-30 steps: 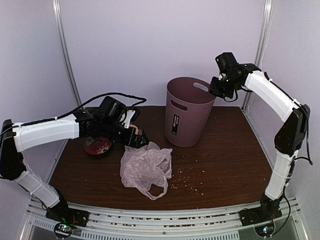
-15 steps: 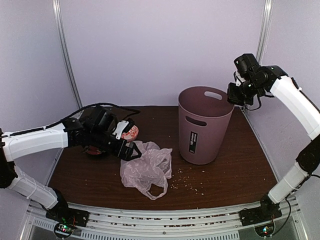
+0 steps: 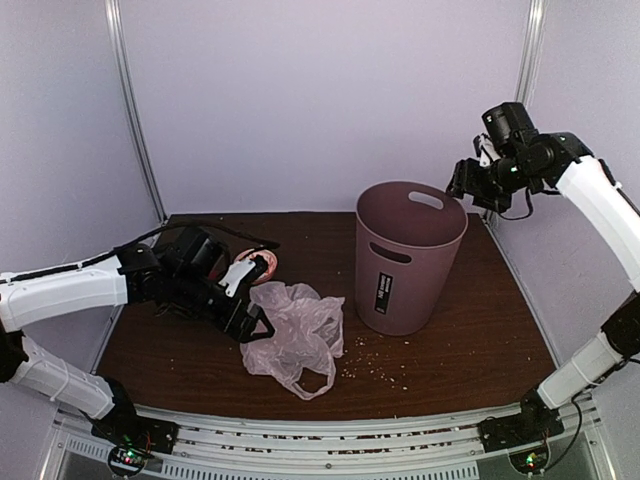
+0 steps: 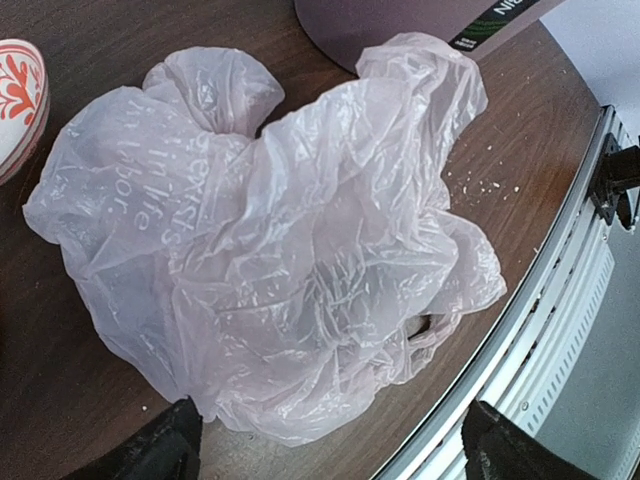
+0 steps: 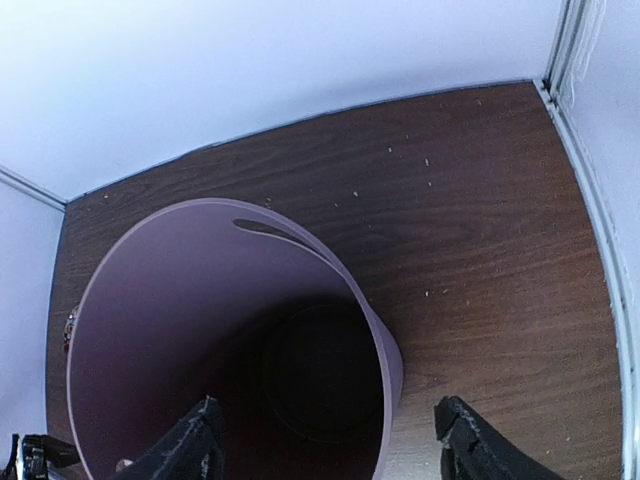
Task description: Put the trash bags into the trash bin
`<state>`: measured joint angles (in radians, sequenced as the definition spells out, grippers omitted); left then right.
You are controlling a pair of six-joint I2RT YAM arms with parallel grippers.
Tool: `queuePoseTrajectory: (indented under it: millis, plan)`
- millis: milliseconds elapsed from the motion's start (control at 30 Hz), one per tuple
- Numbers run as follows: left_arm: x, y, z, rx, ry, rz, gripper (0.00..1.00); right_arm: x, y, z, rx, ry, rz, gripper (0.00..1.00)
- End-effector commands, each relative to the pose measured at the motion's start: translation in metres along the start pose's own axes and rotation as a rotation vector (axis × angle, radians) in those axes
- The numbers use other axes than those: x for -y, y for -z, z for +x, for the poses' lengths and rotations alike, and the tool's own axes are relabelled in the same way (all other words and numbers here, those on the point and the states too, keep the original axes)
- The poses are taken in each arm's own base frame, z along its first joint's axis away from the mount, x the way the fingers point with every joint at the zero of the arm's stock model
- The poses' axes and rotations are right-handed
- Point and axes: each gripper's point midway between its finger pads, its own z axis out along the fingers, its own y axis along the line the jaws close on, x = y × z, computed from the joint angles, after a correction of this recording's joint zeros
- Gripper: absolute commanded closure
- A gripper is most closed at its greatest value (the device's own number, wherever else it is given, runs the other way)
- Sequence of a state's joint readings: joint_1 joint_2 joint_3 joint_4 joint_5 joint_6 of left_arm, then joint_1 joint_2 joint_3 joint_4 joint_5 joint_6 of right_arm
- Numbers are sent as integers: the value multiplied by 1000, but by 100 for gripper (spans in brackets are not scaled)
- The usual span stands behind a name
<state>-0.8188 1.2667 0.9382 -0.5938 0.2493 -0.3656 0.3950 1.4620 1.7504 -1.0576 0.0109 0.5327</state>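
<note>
The trash bag (image 3: 296,338) is a crumpled, pale pink translucent bag lying on the brown table left of the trash bin; it fills the left wrist view (image 4: 290,240). My left gripper (image 3: 250,324) is open at the bag's left side, its jaws (image 4: 330,450) spread wide over the bag's near edge with nothing held. The mauve trash bin (image 3: 408,262) stands upright and empty. My right gripper (image 3: 468,186) hovers open just above and behind the bin's right rim. In the right wrist view the bin's wall (image 5: 160,320) runs between the spread jaws (image 5: 330,442).
A red patterned bowl (image 3: 258,266) sits behind the left gripper and shows at the left edge (image 4: 15,90) of the left wrist view. Crumbs (image 3: 380,366) are scattered before the bin. A metal rail (image 4: 560,330) runs along the table's front edge. Walls close in the back and right.
The right gripper, earlier shut on the bin's rim, carried the bin rightward, then opened and came off it. The left gripper slid forward along the bag's left side.
</note>
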Motion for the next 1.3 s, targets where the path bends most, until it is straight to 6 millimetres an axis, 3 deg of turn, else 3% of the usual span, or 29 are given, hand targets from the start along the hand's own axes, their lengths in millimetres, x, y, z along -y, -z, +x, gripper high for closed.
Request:
queuePoseTrajectory:
  millis: [0,133,300,433,567,767,1100,1267]
  plan:
    - [3,-3,5,-22,-19,-7,7,-4,60,-15,104,-5,-82,23]
    - [-3,-4,0,-9,-6,-46,6,-20,81,-4,138,50,-241,24]
    - [4,-2,-59,86,-25,-69,7,-31,87,24,128,85,-389,27]
    - [17,-9,-102,163,-26,-26,7,-38,105,32,159,73,-496,30]
    - [29,-32,-128,193,7,46,9,-38,120,42,181,101,-551,31]
    - [43,-63,-162,242,34,115,11,-31,114,63,124,144,-538,34]
    - [71,-128,-198,252,3,175,12,-36,119,59,145,135,-571,36]
    - [98,-153,-213,254,-25,235,12,-37,120,58,151,133,-573,36]
